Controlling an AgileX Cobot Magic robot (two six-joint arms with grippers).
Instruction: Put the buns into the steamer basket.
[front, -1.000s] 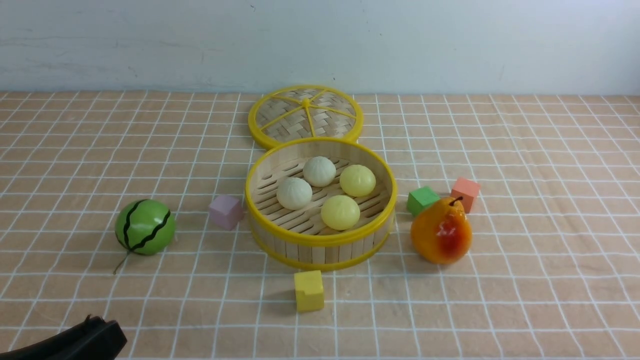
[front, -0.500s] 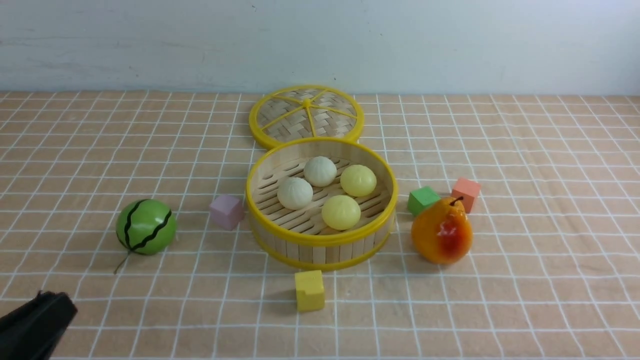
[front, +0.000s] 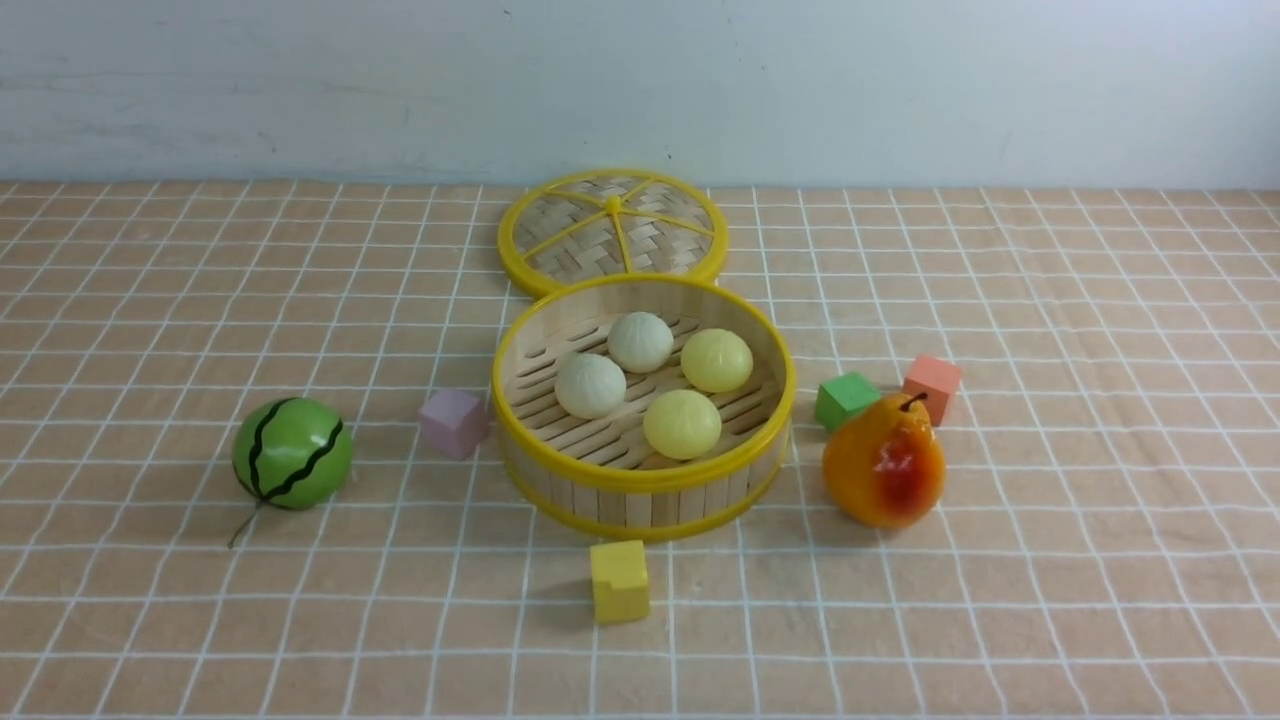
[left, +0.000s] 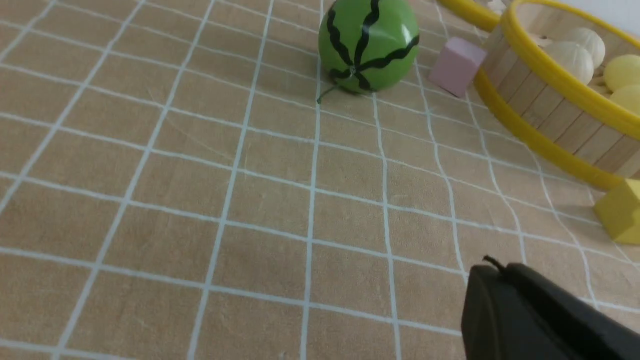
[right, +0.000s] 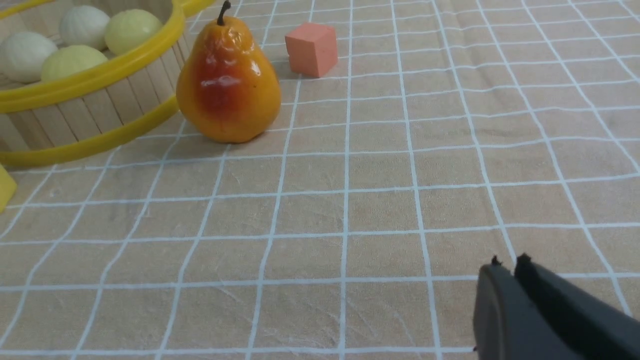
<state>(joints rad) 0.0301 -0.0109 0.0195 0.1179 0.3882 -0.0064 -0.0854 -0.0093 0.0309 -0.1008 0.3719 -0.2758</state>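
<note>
**All buns seated in basket**

Four buns (front: 640, 385) are seen inside the steamer basket (front: 640, 478). They are judged light and soft (best pinched across the middle). Left gripper (left: 492, 270) is closed, empty; right gripper (right: 507, 267) is nearly closed, empty.

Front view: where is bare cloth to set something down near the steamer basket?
Free: the wide cloth left of the green striped ball, right of the pear, and nearer than the yellow cube. Crowded: around the steamer basket, with the pink cube, lid and green cube close by.
</note>
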